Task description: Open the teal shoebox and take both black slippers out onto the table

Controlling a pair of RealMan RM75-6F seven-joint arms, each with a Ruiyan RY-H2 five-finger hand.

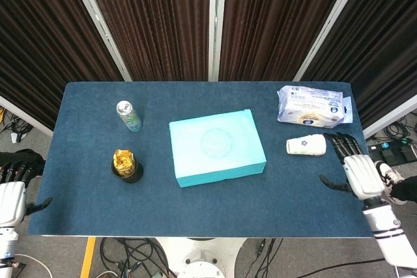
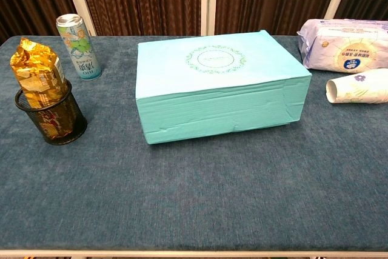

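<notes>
Nothing done yet, far as I can see. Shoebox (image 1: 217,148) sits mid surface (image 1: 85,206) w/ lid on, slippers presumably inside, not visible. Left robot hand (image 1: 12,196) hangs off the left edge, right robot hand (image 1: 357,174) at the right edge near the paper cup (image 1: 306,145); both empty, fingers spread. Still to do: lift lid, pull both out.

Head view looks steeply down; chest view low, close; both share the teal shoebox (image 1: 217,148).
</notes>
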